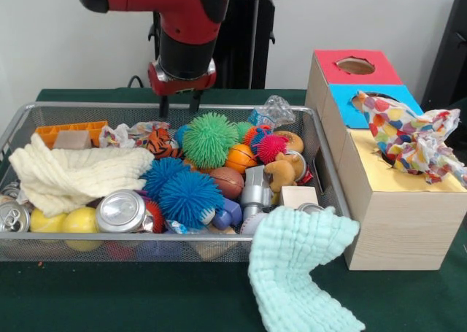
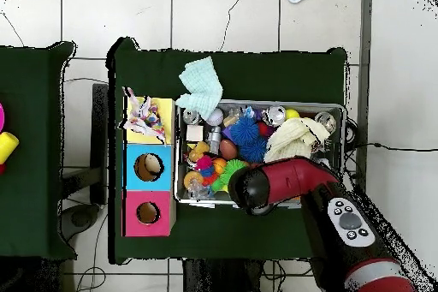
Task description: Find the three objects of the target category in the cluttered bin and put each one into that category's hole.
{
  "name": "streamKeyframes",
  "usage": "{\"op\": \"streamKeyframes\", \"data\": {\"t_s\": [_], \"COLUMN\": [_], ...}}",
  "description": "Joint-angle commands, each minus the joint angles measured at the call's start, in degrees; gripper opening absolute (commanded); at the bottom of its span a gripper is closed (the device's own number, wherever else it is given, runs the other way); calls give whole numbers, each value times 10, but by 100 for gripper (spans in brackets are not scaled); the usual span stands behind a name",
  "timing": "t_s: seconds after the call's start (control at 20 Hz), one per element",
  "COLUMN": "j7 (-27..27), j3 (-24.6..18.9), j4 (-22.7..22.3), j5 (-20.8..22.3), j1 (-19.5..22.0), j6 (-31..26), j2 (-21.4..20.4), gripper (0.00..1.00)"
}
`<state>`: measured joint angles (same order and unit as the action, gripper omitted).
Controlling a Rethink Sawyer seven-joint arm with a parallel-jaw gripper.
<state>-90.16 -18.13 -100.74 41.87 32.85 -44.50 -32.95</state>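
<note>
The wire mesh bin (image 1: 321,146) is full of clutter; it also shows in the overhead view (image 2: 340,109). One crumpled whitish wrapper with coloured patches (image 1: 125,133) lies at the bin's far left, beside a tiger-striped ball. A larger mass of the same crinkly wrapper (image 1: 412,139) sits on the wooden box's yellow section (image 1: 379,177), clear of the blue section's hole; from overhead it lies on the yellow top (image 2: 144,122). My gripper (image 1: 179,106) hangs open and empty just above the bin's far rim, right of the bin's wrapper. From overhead the arm (image 2: 274,184) hides it.
A cream cloth (image 1: 73,173) covers the bin's left. A mint cloth (image 1: 299,266) hangs over its near right rim. Spiky balls (image 1: 208,139), cans (image 1: 120,211), small sports balls and a clear plastic bag (image 1: 271,113) fill the bin. The box's red section has an open hole (image 1: 355,66).
</note>
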Motion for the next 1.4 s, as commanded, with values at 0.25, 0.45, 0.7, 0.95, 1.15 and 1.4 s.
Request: {"op": "streamKeyframes", "data": {"t_s": [0.25, 0.45, 0.7, 0.95, 1.15, 1.4], "j7": [14, 15, 21, 28, 37, 56], "j3": [7, 10, 22, 35, 40, 41], "j4": [55, 70, 70, 87, 90, 75], "j5": [83, 93, 97, 110, 112, 106], "j1": [-14, -17, -20, -33, -39, -34], "j6": [73, 72, 58, 43, 29, 21], "j2": [31, 46, 39, 42, 39, 18], "gripper": [100, 100, 100, 100, 100, 100]}}
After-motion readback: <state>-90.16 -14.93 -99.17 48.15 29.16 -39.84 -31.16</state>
